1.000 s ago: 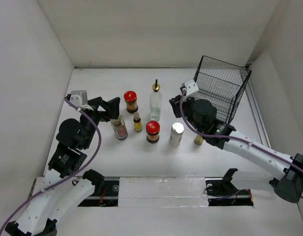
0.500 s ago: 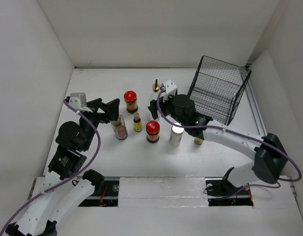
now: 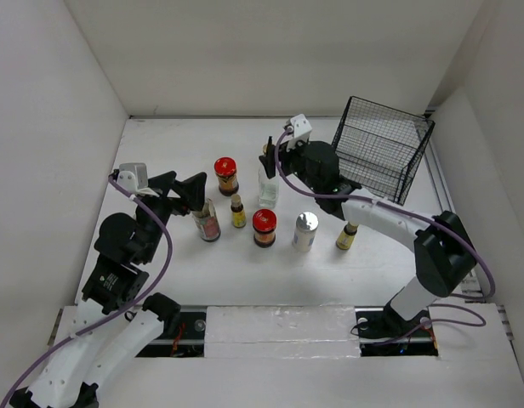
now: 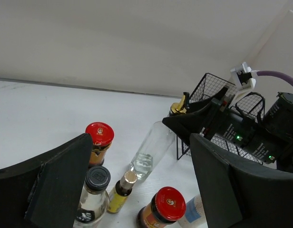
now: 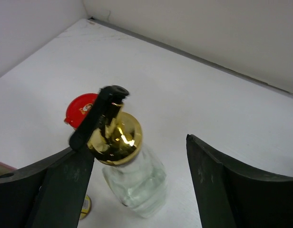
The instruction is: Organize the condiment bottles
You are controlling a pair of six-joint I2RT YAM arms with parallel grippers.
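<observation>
The condiment bottles stand in a loose cluster mid-table. They are two red-lidded dark jars (image 3: 225, 174) (image 3: 264, 226), a tall clear gold-spouted bottle (image 3: 268, 184), a silver-capped shaker (image 3: 305, 230), two small yellow bottles (image 3: 237, 212) (image 3: 345, 236) and a reddish-labelled clear jar (image 3: 207, 222). My right gripper (image 3: 271, 160) (image 5: 140, 145) hangs open over the tall bottle, its gold spout (image 5: 115, 137) close to one finger. My left gripper (image 3: 187, 188) (image 4: 140, 137) stands open just behind the reddish-labelled jar (image 4: 95, 192), whose black cap sits near one finger.
A black wire basket (image 3: 383, 153) stands at the back right, just behind my right arm. White walls close in the table on the left, back and right.
My right arm swung left from beside the basket to the tall gold-spouted bottle, and its jaws opened. The left arm barely moved.
</observation>
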